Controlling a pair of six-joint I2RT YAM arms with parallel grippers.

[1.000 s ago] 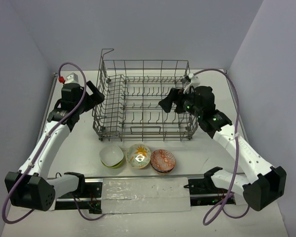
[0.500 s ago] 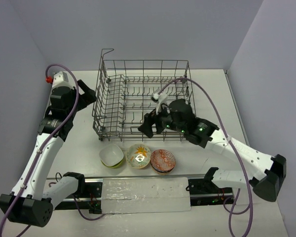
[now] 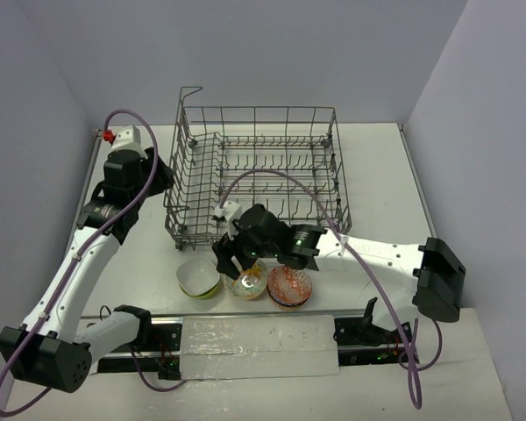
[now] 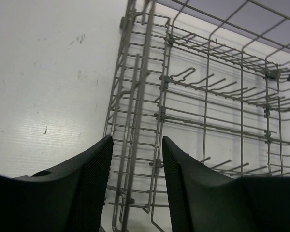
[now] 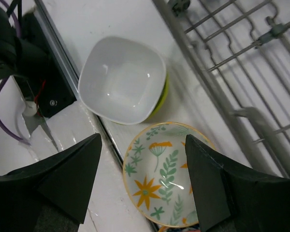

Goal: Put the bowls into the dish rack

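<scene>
The dish rack [image 3: 256, 110] is a grey wire basket standing at the back of the table, with no bowl in it. Three bowls lie in a row before it: lime-green [image 3: 198, 279], yellow-floral [image 3: 250, 284] and red-orange patterned [image 3: 290, 286]. My right gripper [image 3: 233, 263] hangs open just above the floral bowl [image 5: 164, 179], its fingers to either side of the rim, with the lime-green bowl [image 5: 122, 79] beyond. My left gripper [image 3: 164, 175] is beside the rack's left wall. In the wrist view its jaws [image 4: 136, 137] stand partly open and empty, pointing at the rack's wires [image 4: 208, 87].
A black rail with a taped white strip [image 3: 259, 340] runs along the near edge, close in front of the bowls. The rack's front wall [image 5: 217, 92] lies right beside the floral bowl. A raised wire loop [image 3: 189, 91] stands at the rack's back left corner.
My right arm has swung from over the rack's right side down and forward to the floral bowl. The left gripper's jaws have narrowed, and that arm has shifted a little beside the rack.
</scene>
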